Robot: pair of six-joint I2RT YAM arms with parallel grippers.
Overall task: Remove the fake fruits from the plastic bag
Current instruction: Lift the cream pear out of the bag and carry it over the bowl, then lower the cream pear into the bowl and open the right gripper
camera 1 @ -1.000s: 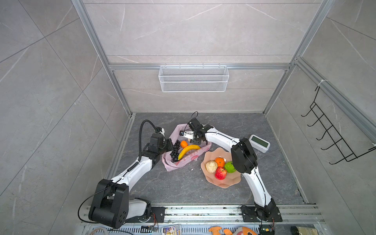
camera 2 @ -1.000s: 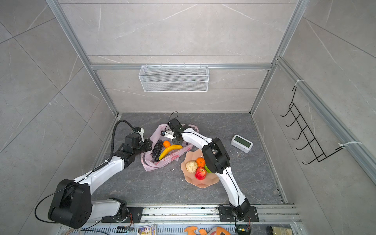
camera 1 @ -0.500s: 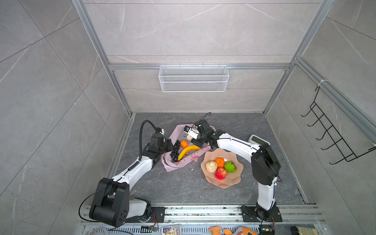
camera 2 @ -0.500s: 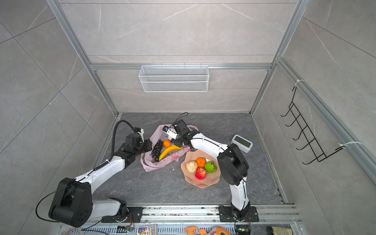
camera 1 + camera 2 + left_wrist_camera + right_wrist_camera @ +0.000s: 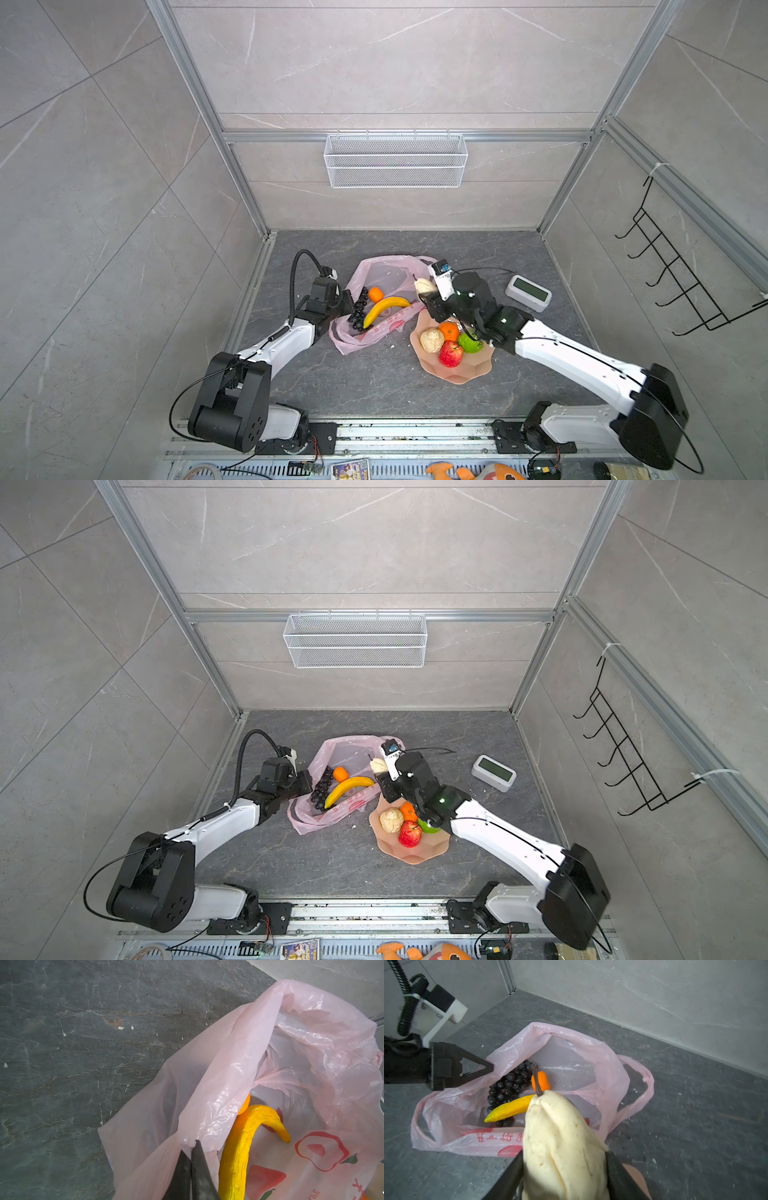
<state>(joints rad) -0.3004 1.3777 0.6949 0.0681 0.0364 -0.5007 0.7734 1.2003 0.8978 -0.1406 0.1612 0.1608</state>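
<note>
Enclosure: pale grey veined wall panels [image 5: 395,62] in aluminium framing [image 5: 274,136]; dark grey marbled floor [image 5: 374,386]; white wire basket [image 5: 395,160] (mesh-sided) on the far wall; black hook rack [image 5: 681,261] on the right wall.

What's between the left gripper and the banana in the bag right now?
The dark grape bunch, inside the plastic bag whose edge the left gripper pinches; the banana lies just beyond it. Both top views show this.

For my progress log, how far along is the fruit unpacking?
Done: cream lumpy fruit, orange tangerine, red apple and green fruit sit in the peach wavy-edged dish. In hand: the right gripper holds a cream stemmed pear; the left gripper pinches the pink plastic bag. Left inside: yellow banana, dark grape bunch, second orange tangerine.
</note>
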